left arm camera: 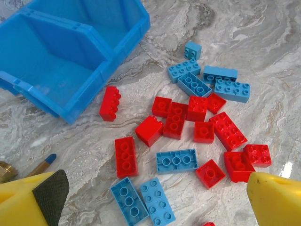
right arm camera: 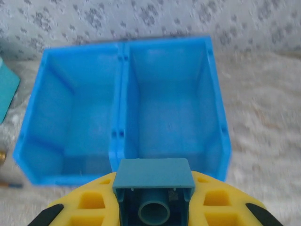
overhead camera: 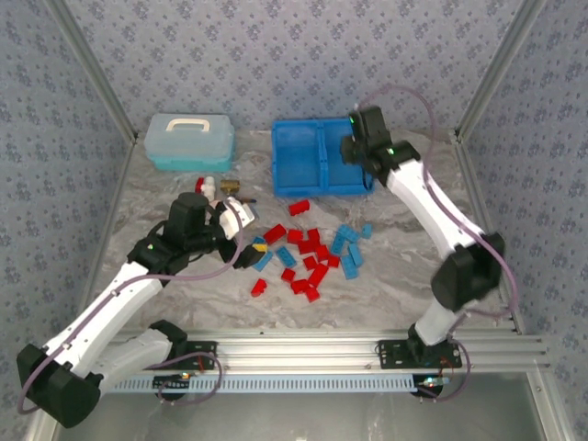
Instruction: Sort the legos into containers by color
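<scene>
Bin (left arm camera: 89, 94) cut off top-left; red lego (left arm camera: 209, 224) cropped bottom.

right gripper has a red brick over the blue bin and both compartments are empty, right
No, the brick in the right gripper is blue, not red; the right wrist view shows it. It is over the blue bin, both compartments empty.

Loose red bricks (overhead camera: 308, 246) and blue bricks (overhead camera: 346, 243), rectangular and studded, lie mingled, only some of them studs-up, on the table (overhead camera: 386, 276) in front of a bright blue bin (overhead camera: 296, 190). One red brick (left arm camera: 110, 103) lies on its side just beside the bin's wall. The bin's two compartments (right arm camera: 171, 117), split by a central divider, show bare floors, and a single blue brick (right arm camera: 153, 176), hollow underside toward the camera, is clamped in the right gripper (right arm camera: 153, 202) at the bin's near rim.
</scene>
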Controlling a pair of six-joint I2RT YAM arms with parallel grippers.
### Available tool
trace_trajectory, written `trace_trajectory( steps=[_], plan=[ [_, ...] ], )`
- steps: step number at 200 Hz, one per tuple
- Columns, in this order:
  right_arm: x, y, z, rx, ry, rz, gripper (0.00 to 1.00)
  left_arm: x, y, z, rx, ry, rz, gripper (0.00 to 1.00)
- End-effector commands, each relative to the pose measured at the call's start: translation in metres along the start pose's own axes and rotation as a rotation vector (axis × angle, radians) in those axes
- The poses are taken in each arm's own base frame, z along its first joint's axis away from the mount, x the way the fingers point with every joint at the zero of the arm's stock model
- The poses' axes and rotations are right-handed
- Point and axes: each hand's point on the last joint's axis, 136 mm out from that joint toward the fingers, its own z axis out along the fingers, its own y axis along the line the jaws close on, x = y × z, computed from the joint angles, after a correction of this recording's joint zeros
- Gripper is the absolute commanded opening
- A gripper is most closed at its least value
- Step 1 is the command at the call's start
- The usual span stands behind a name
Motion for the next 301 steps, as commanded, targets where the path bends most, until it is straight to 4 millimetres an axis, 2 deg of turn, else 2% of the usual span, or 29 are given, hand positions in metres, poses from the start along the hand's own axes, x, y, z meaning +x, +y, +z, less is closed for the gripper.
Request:
trace_trajectory(
  steps=[1, 11, 22, 34, 62, 87, 109, 133, 144, 167, 178, 186, 203, 224, 238, 245, 247, 261, 264, 266, 279, 301],
  plan=[
    [-0.006, -0.002, 0.054, 0.087, 0.048, -0.127, 0.16, 0.000, -0.005, -0.007, -0.008, -0.029, 0.049, 0.99],
    [-0.014, -0.001, 0.073, 0.103, 0.055, -0.139, 0.16, 0.002, -0.005, -0.007, -0.014, -0.037, 0.056, 0.99],
    [-0.010, -0.005, 0.101, 0.123, 0.089, -0.135, 0.16, 0.006, -0.007, -0.007, -0.014, -0.035, 0.067, 0.99],
    [-0.013, -0.011, 0.122, 0.134, 0.100, -0.110, 0.16, 0.009, -0.007, -0.006, -0.014, -0.028, 0.079, 0.99],
    [0.012, -0.027, 0.170, 0.149, 0.174, -0.083, 0.17, 0.009, -0.005, -0.010, -0.036, -0.023, 0.090, 0.99],
    [0.038, -0.030, 0.194, 0.087, 0.247, -0.049, 0.24, 0.007, -0.006, -0.011, -0.037, -0.044, 0.095, 0.99],
    [0.042, -0.033, 0.198, 0.067, 0.263, -0.045, 0.31, 0.009, -0.006, -0.007, -0.032, -0.040, 0.091, 0.99],
    [0.026, -0.032, 0.187, 0.059, 0.238, -0.060, 0.41, 0.010, -0.007, -0.003, -0.021, -0.029, 0.083, 0.99],
    [0.017, -0.031, 0.179, 0.055, 0.221, -0.063, 0.42, 0.012, -0.006, -0.002, -0.019, -0.023, 0.080, 0.99],
    [-0.004, -0.030, 0.159, 0.045, 0.178, -0.046, 0.43, 0.013, -0.005, -0.001, -0.026, -0.014, 0.080, 0.99],
    [-0.014, -0.027, 0.146, 0.026, 0.160, -0.030, 0.52, 0.014, -0.003, -0.001, -0.037, -0.013, 0.084, 0.99],
    [-0.019, -0.024, 0.138, 0.015, 0.153, -0.024, 0.52, 0.015, -0.002, -0.001, -0.044, -0.010, 0.084, 0.99],
    [-0.031, -0.026, 0.112, 0.021, 0.134, -0.008, 0.52, 0.016, -0.001, -0.001, -0.053, -0.005, 0.086, 0.99],
    [-0.033, -0.028, 0.074, 0.021, 0.117, 0.026, 0.53, 0.016, 0.000, -0.001, -0.059, -0.005, 0.087, 0.99],
    [-0.025, -0.032, 0.047, 0.030, 0.086, 0.044, 0.53, 0.015, 0.001, -0.002, -0.065, -0.008, 0.088, 0.99],
    [-0.009, -0.037, 0.040, 0.042, 0.089, 0.055, 0.54, 0.015, 0.001, -0.002, -0.065, -0.009, 0.089, 0.99],
    [-0.011, -0.037, 0.033, 0.039, 0.073, 0.060, 0.54, 0.015, 0.001, -0.002, -0.067, -0.012, 0.090, 0.99],
    [0.013, -0.047, 0.010, 0.048, 0.065, 0.105, 0.54, 0.014, 0.000, -0.003, -0.065, -0.019, 0.092, 0.99],
    [0.028, -0.050, 0.009, 0.056, 0.090, 0.109, 0.54, 0.014, 0.000, -0.003, -0.064, -0.020, 0.092, 0.99],
    [0.027, -0.050, 0.005, 0.051, 0.072, 0.116, 0.54, 0.013, 0.001, -0.003, -0.066, -0.020, 0.092, 0.99],
    [0.054, -0.060, -0.010, 0.063, 0.085, 0.149, 0.54, 0.013, 0.000, -0.003, -0.062, -0.023, 0.095, 0.99],
    [0.110, -0.070, -0.018, 0.084, 0.165, 0.169, 0.54, 0.013, -0.001, -0.002, -0.054, -0.021, 0.096, 0.99]
  ],
)
